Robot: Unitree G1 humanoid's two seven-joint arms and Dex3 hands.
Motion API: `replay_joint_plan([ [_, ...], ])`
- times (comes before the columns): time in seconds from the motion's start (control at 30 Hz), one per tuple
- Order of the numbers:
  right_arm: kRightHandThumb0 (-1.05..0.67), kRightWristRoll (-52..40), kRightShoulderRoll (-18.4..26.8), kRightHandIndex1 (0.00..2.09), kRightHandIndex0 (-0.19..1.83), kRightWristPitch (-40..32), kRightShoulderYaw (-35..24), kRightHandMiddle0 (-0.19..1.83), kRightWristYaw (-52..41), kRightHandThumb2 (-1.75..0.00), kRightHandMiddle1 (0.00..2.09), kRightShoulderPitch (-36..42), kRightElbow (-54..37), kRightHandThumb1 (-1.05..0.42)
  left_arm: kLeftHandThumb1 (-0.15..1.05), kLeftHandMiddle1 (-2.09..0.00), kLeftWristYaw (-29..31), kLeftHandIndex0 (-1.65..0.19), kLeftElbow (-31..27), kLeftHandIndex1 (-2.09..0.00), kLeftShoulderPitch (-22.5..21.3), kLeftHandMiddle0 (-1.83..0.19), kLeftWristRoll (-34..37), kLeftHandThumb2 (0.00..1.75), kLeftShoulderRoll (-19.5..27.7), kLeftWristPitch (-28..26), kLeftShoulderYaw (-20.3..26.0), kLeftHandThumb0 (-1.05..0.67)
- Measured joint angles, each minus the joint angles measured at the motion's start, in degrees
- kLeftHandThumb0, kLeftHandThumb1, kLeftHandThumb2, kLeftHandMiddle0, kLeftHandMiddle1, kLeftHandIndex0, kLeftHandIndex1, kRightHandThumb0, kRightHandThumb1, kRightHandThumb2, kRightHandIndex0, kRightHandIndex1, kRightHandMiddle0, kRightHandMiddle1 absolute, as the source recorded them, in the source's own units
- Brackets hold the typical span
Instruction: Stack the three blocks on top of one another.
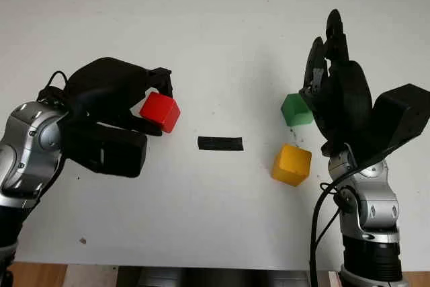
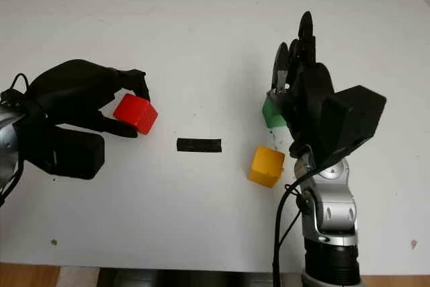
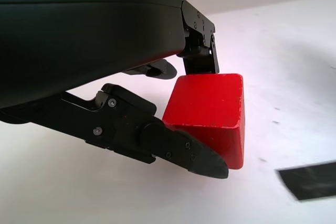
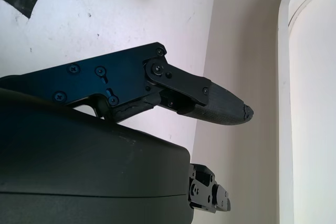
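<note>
My left hand is shut on the red block at the left of the table, fingers above and below it; the wrist view shows the red block pinched between black fingers. The green block lies at the right, partly hidden behind my right hand. That hand is held about level beside the green block and open, holding nothing. The yellow block lies on the table just in front of the green one.
A black tape strip marks the middle of the white table. The right forearm rises from the near right edge. The table's front edge runs along the bottom.
</note>
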State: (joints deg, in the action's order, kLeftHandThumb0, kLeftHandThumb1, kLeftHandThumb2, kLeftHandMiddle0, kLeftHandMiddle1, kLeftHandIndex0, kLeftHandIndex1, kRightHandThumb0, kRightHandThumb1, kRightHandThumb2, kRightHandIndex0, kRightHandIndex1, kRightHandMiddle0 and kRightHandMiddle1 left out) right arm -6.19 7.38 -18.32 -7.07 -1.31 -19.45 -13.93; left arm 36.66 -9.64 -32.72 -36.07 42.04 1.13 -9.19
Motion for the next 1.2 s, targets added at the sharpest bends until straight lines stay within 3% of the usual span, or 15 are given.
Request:
replay_joint_plan([
  [0.17, -0.6, 0.05, 0.35, 0.0, -0.19, 0.01, 0.06, -0.19, -1.3, -0.76, 0.0, -0.79, 0.02, -1.05, 1.02, -0.06, 2.36, -0.31, -0.42, -1.63, -1.96, -0.37, 1.63, 0.06, -4.61, -2.97, -2.82, -0.43],
  [0.3, -0.61, 0.08, 0.36, 0.0, -0.19, 0.01, 0.0, -0.19, -1.34, -0.74, 0.0, -1.28, 0.05, -1.05, 1.02, -0.06, 3.46, -0.3, -0.05, -1.62, -4.41, -0.38, 0.51, 0.05, -6.69, -3.98, -5.44, -0.42],
  [0.47, -0.6, 0.07, 0.51, 0.0, -0.19, 0.03, -0.21, -0.19, -1.49, -0.73, 0.0, -1.26, 0.07, -1.05, 0.99, -0.06, 3.9, -0.39, 2.85, -1.58, -6.89, -0.38, -3.29, 0.05, -9.0, -3.64, -10.11, -0.38],
  [0.6, -0.6, 0.16, 0.99, 0.0, -0.19, 0.03, -0.29, -0.19, -1.51, -0.73, 0.0, -1.2, 0.06, -1.05, 0.97, -0.06, 3.2, -0.35, 4.82, -1.65, -7.7, -0.39, -6.14, 0.05, -11.01, -0.98, -13.47, -0.37],
  [0.87, -0.61, -0.04, 0.97, 0.0, -0.19, 0.14, -0.36, -0.19, -1.12, -0.71, 0.0, -1.07, 0.06, -1.05, 0.98, -0.07, 2.4, -0.36, 6.16, -1.76, -9.69, -0.4, -6.62, 0.05, -13.65, 0.55, -14.14, -0.35],
  [1.2, -0.6, 0.17, 0.7, 0.0, -0.19, 0.23, 0.05, -0.19, -0.64, -0.73, 0.0, -1.0, 0.06, -1.05, 0.99, -0.08, 1.58, -0.31, 7.74, -1.66, -9.69, -0.41, -7.54, 0.06, -13.79, 2.15, -14.15, -0.35],
])
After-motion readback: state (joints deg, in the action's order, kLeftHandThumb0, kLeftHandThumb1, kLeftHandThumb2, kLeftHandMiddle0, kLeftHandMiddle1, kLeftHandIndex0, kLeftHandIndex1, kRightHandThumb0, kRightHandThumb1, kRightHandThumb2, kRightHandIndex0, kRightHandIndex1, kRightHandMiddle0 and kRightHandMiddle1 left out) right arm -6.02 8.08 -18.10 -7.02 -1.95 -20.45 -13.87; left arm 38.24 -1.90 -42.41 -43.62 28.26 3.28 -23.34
